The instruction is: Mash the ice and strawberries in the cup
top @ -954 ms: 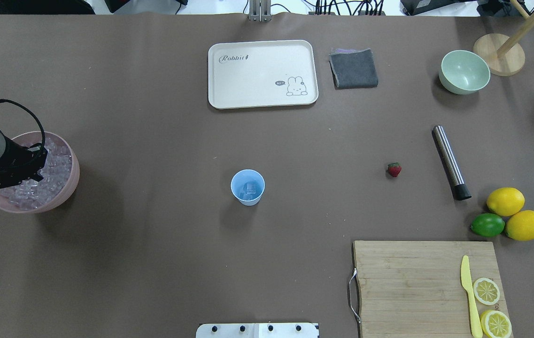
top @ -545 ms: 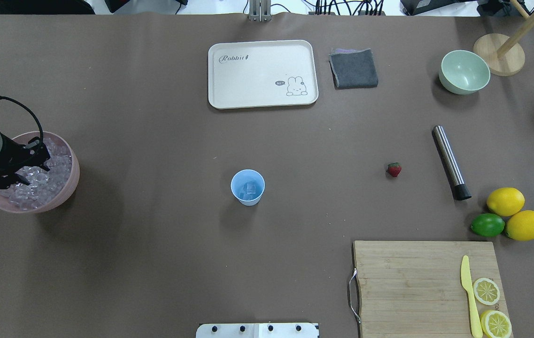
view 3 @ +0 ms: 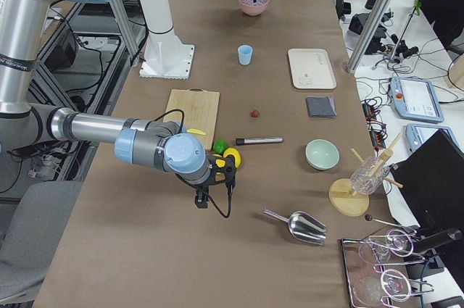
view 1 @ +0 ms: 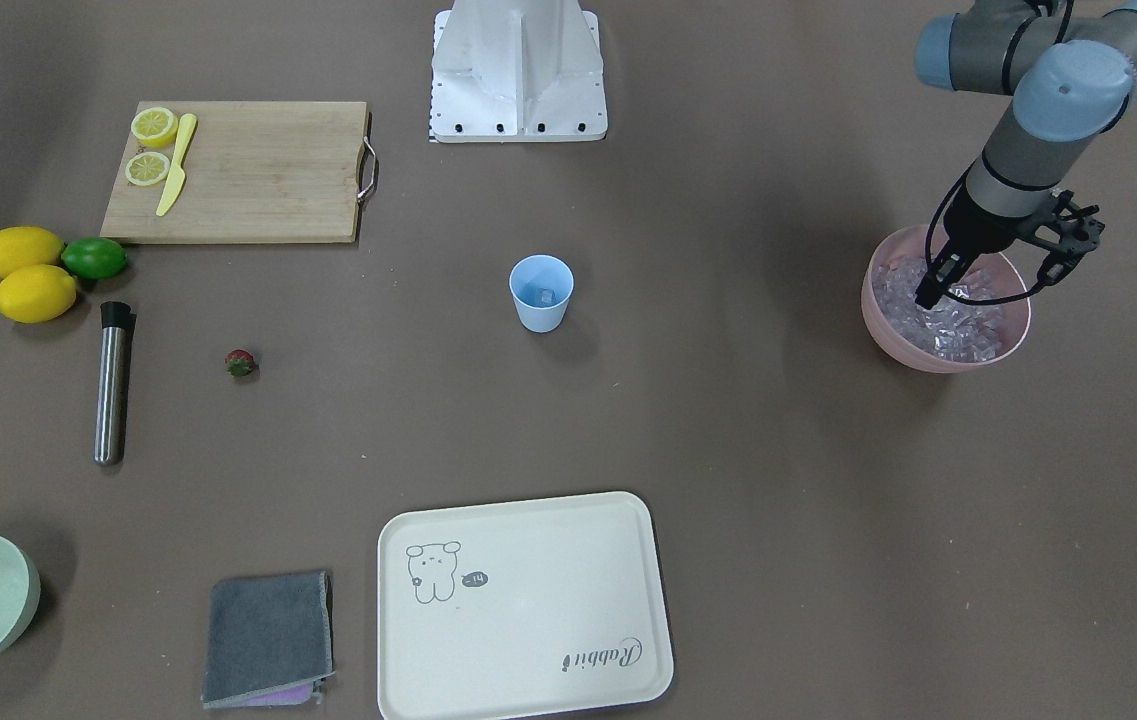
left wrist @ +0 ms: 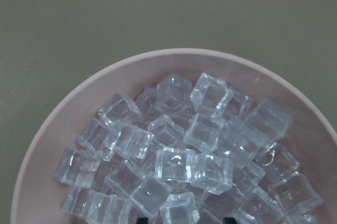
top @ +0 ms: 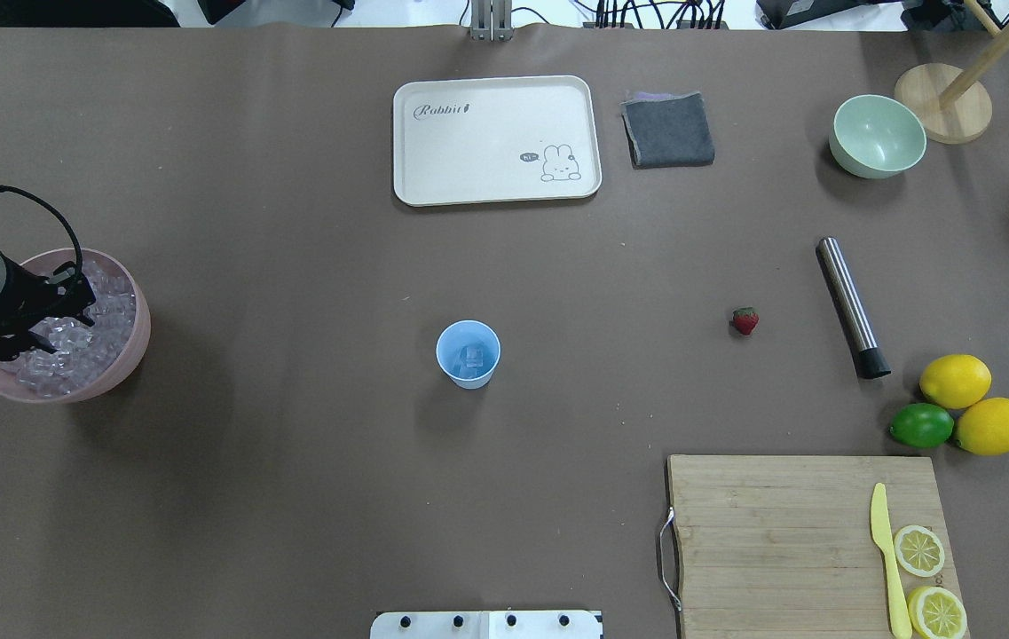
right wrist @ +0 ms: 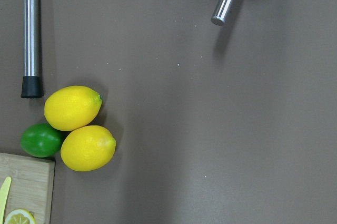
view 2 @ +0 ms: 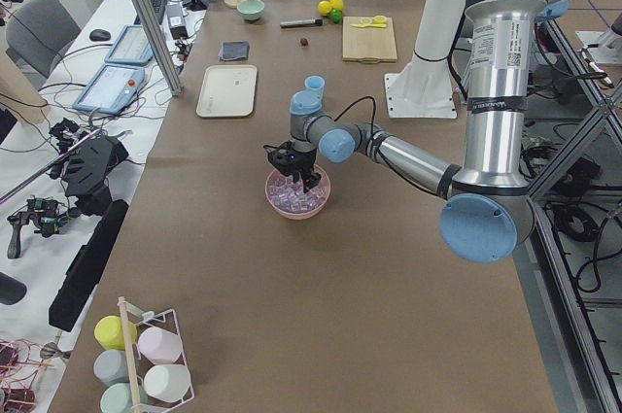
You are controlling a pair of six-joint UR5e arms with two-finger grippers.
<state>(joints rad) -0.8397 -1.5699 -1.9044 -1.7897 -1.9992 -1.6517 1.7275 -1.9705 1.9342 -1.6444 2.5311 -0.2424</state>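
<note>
A heap of clear ice point(left wrist: 179, 145) fills the pink bowl point(top: 137, 342) at the table's left end. My left gripper point(top: 60, 330) is lowered into that bowl and open. In the left wrist view its two dark fingertips point(left wrist: 141, 220) straddle one cube at the bottom edge. The light blue cup point(top: 469, 380) stands upright mid-table with an ice cube point(view 1: 546, 296) inside. A small red strawberry point(top: 744, 320) lies on the table to the cup's right. My right gripper point(view 3: 208, 196) hovers near the lemons and shows only in the exterior right view, its fingers open.
A steel muddler point(top: 850, 306) lies right of the strawberry, with two lemons point(top: 955, 381) and a lime point(top: 921, 425) beyond. A cutting board point(top: 779, 541) holds a yellow knife and lemon slices. A tray point(top: 495, 142), grey cloth point(top: 668, 130) and green bowl point(top: 877, 135) sit along the far side.
My left gripper has opened partway in the ice bowl. Over the last half second it has held nearly still.
</note>
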